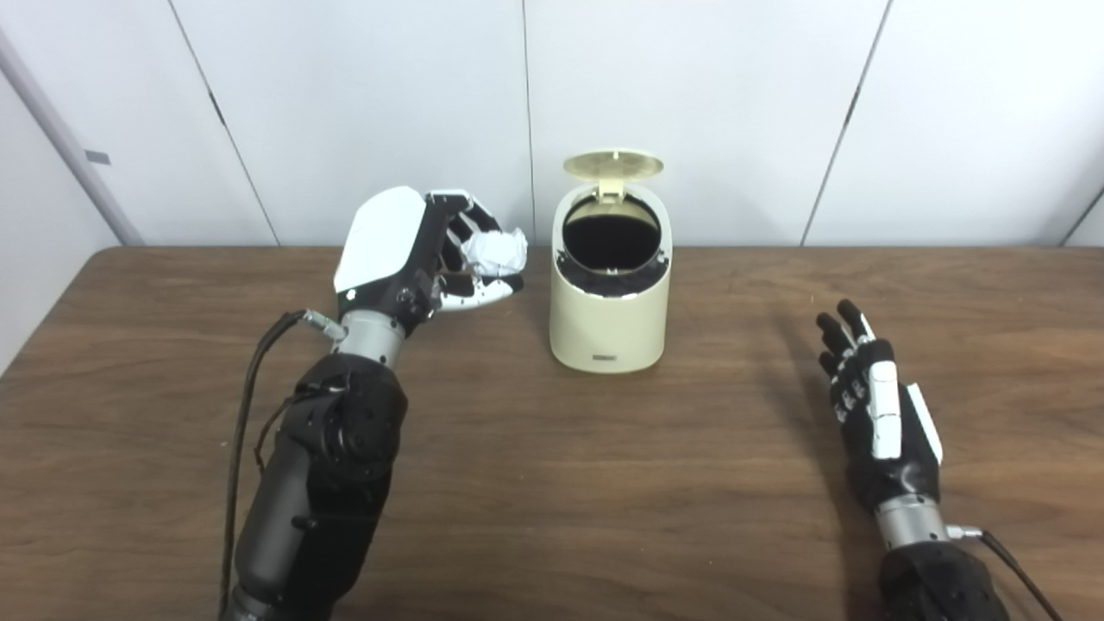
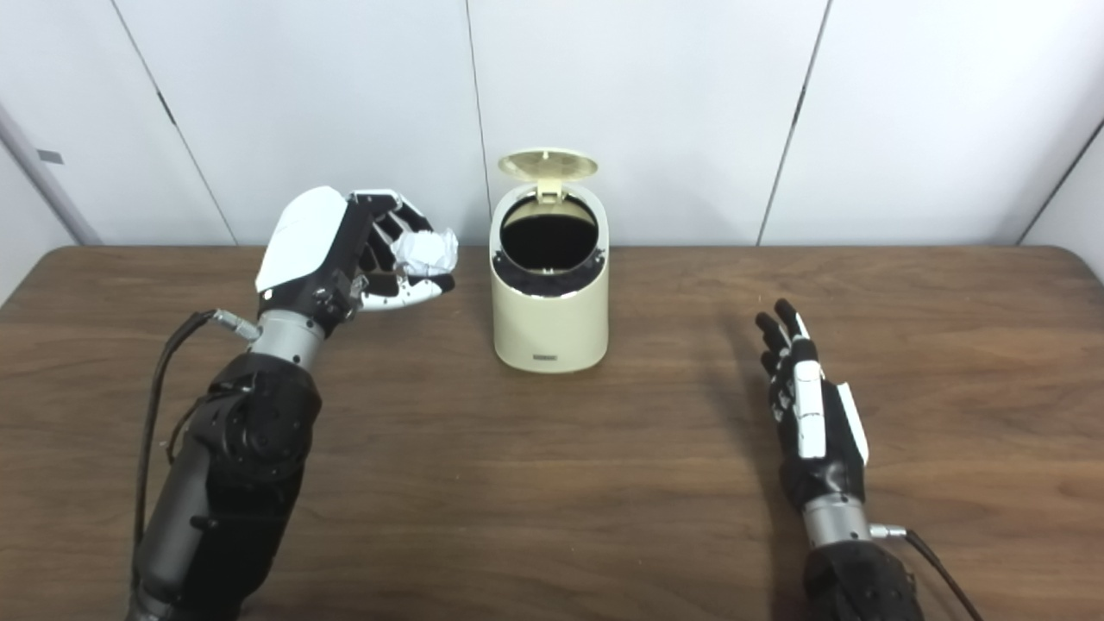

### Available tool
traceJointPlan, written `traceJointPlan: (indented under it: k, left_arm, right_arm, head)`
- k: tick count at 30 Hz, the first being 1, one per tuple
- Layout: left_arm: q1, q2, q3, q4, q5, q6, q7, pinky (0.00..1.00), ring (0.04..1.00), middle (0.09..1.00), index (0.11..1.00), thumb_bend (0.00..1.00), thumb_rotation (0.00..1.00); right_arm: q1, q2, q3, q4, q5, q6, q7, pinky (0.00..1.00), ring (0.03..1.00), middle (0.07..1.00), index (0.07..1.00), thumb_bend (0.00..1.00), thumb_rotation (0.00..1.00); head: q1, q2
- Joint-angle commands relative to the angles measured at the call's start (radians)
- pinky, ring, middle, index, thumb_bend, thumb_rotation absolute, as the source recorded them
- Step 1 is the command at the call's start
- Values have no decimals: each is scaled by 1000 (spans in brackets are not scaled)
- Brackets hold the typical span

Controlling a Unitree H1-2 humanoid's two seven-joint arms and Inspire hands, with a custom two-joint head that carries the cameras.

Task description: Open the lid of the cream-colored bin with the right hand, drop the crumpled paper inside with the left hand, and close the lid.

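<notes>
- Your right hand (image 1: 875, 410) rests on the desk (image 1: 552, 483), fingers apart, holding nothing.
- Your left hand (image 1: 431, 259) is clamped on the crumpled paper (image 1: 496, 253), just left of the bin (image 1: 610, 323).
- Paper looks light and springy; keep a cupped hold.
- With the lid (image 1: 613, 164) up, the bin probably tips easily.

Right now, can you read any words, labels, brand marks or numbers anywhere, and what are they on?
Nothing can be read.
Cream-colored bin: a small dark label low on its front, too small and blurred to read.
Wall: a small grey tag at far left, no visible text.
</notes>
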Motion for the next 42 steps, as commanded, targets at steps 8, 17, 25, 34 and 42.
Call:
traceJointPlan:
  k: [8,17,25,34,42]
  left_arm:
    - [-75,-20,-14,13,-14,-42,40,308,397,489,534,470,0]
    - [-103,-29,-26,33,-11,-45,41,308,385,480,539,468,0]
    - [-134,-40,-34,66,-25,-54,47,315,395,482,530,470,0]
    - [-173,-66,-54,110,-16,-46,51,336,403,489,523,473,0]
    - [-199,-92,-73,157,-16,-52,72,337,410,491,515,474,0]
  right_arm:
    - [18,42,9,59,2,-53,-26,1000,998,964,955,531,1000]
    - [18,50,9,78,11,-78,-29,1000,998,969,955,528,1000]
    - [18,54,7,95,14,-96,-30,1000,996,960,948,522,1000]
    - [25,58,1,92,20,-96,-37,1000,996,955,939,514,1000]
    - [34,60,5,84,21,-83,-38,1000,994,950,933,533,990]
  head:
    - [-9,-15]
    - [-10,-27]
    - [-13,-31]
    - [-14,-28]
    - [-16,-28]
